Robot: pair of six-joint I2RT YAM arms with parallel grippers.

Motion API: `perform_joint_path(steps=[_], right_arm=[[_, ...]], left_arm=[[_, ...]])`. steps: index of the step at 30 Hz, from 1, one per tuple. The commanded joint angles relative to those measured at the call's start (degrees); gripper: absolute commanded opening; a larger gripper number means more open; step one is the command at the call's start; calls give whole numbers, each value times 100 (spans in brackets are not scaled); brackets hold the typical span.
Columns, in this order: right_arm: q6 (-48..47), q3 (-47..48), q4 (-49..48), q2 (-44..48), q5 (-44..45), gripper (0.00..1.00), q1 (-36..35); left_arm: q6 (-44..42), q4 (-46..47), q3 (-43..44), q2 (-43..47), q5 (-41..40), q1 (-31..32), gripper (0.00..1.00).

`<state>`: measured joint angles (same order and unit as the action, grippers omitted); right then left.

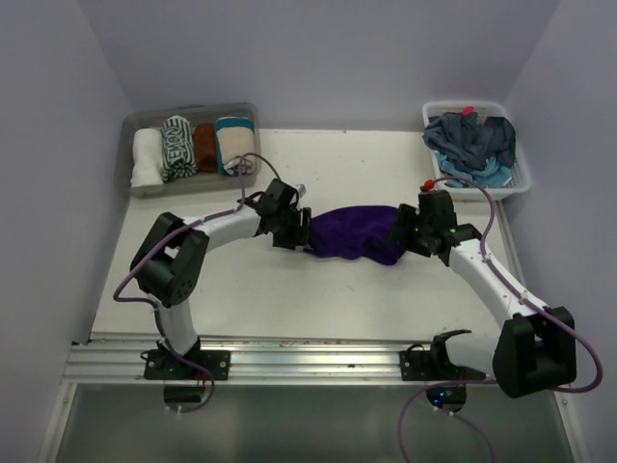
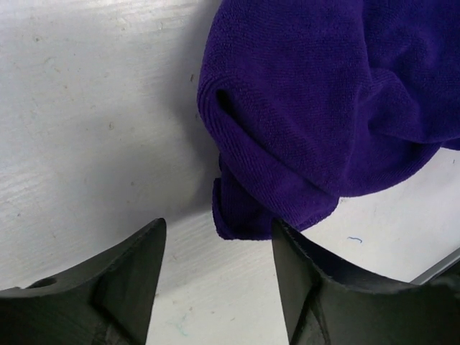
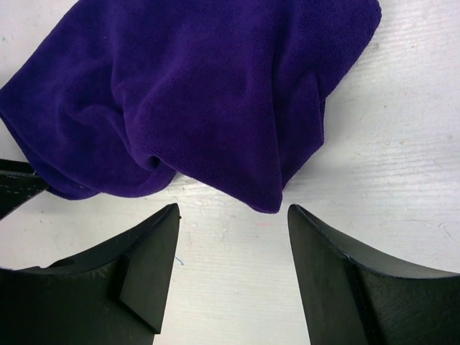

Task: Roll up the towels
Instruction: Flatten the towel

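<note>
A deep purple towel (image 1: 353,232) lies bunched and folded on the white table between my two grippers. My left gripper (image 1: 295,230) is open at its left end; in the left wrist view (image 2: 219,237) the towel's folded corner (image 2: 244,215) lies just ahead of the jaws, touching the right finger. My right gripper (image 1: 405,231) is open at the towel's right end; in the right wrist view (image 3: 233,215) a towel corner (image 3: 267,201) hangs just before the gap, not gripped. Both grippers are empty.
A clear plastic tub (image 1: 130,135) at the back left holds several rolled towels (image 1: 178,147). A white lattice basket (image 1: 521,174) at the back right holds a heap of unrolled towels (image 1: 472,143). Purple cables run along both arms.
</note>
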<state>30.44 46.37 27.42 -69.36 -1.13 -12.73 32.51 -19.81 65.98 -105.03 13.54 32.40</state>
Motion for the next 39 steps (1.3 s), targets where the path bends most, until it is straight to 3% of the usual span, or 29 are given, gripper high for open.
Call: perform_joint_path(steps=[1, 3, 7, 10, 11, 17, 20, 21, 22, 24, 29, 35, 39], right_arm=[[24, -75, -140, -16, -20, 66, 8], [24, -145, -158, -25, 24, 66, 8], [6, -198, -167, -112, 95, 66, 8], [-73, -181, -175, -261, 262, 67, 8], [-90, -163, -219, -305, 305, 66, -1], [-3, -269, -825, -945, 139, 61, -106], [59, -234, -1098, -1341, 33, 52, -264], [85, -208, -1159, -1386, 42, 44, -274], [111, -155, -1125, -1396, 94, 16, -282], [68, 91, -915, -1194, 253, 1, -291], [-555, 1352, -396, -746, 956, 0, -108], [-1057, 3444, 140, -675, 1088, 0, 95], [-1233, 4081, 369, -360, 1377, 0, 104]], left_arm=[[133, 443, 161, -140, 113, 29, 62], [106, 434, 258, -280, 184, 29, 59], [71, 417, 381, -342, 315, 64, 41], [-43, 312, 521, -299, 333, 64, 6], [-113, 120, 591, -255, 316, 64, 0], [-263, -233, 961, 280, 52, -23, 0], [-280, -356, 1110, 510, 61, -94, 0], [-289, -400, 1206, 545, 70, -111, 0], [-298, -461, 1277, 624, 78, -111, 0], [-377, -681, 1461, 721, 35, -155, 0], [-526, -971, 1813, 1230, -18, -479, 0], [-851, -1533, 3042, 1468, -167, -1359, 0], [-1062, -1789, 3702, 1635, -501, -1675, 0]])
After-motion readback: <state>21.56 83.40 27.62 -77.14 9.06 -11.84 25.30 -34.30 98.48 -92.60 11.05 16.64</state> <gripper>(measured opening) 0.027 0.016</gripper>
